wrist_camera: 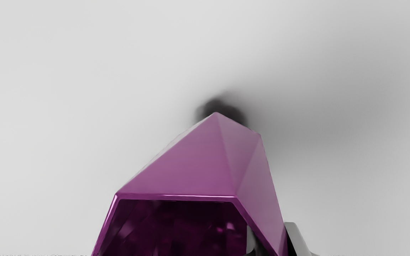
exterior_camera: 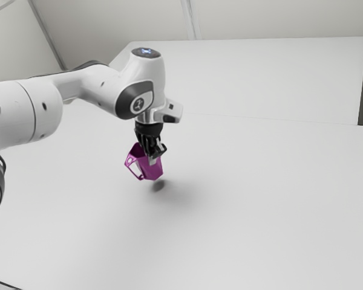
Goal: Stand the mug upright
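- White tabletop (exterior_camera: 236,217) beneath my fingers (wrist_camera: 297,238), purple mug (exterior_camera: 150,171) hanging just below them!
- They're pinching its wall, one inside, one outside.
- Long axis slants off vertical under my grip; base needs swinging level.

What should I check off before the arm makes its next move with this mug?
1. Gripper shut on the mug: ok, one finger inside the wall, the other outside.
2. Mug lifted from the table: ok, it appears raised, its shadow apart from it.
3. Mug upright: not ok, it tilts, mouth toward the exterior view's upper left.
4. Handle out of the fingers' way: ok, it sticks out toward the exterior view's left.
5. Base flat on the table: not ok.
6. Grip firm enough not to slip: cannot tell.
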You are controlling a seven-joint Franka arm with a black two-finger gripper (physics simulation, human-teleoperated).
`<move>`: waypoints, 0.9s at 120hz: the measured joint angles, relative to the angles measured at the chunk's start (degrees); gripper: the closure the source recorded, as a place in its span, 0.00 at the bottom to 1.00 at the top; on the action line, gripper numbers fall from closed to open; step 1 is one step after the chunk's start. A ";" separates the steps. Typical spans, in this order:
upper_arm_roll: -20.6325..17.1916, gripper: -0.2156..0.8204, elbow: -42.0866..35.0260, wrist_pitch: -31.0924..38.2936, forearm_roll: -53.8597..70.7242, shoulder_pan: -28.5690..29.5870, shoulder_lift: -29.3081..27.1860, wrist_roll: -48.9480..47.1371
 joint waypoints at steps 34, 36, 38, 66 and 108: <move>-0.21 0.97 0.45 -0.30 -1.06 0.42 2.05 -2.66; -0.20 0.97 0.43 -0.18 -1.39 0.41 2.15 -2.78; -0.18 0.97 0.44 -0.06 -1.76 0.42 2.24 -2.89; -0.22 0.96 0.41 1.92 -4.04 0.76 4.33 -4.23; -0.22 0.96 0.38 3.24 -4.42 0.82 6.03 -5.52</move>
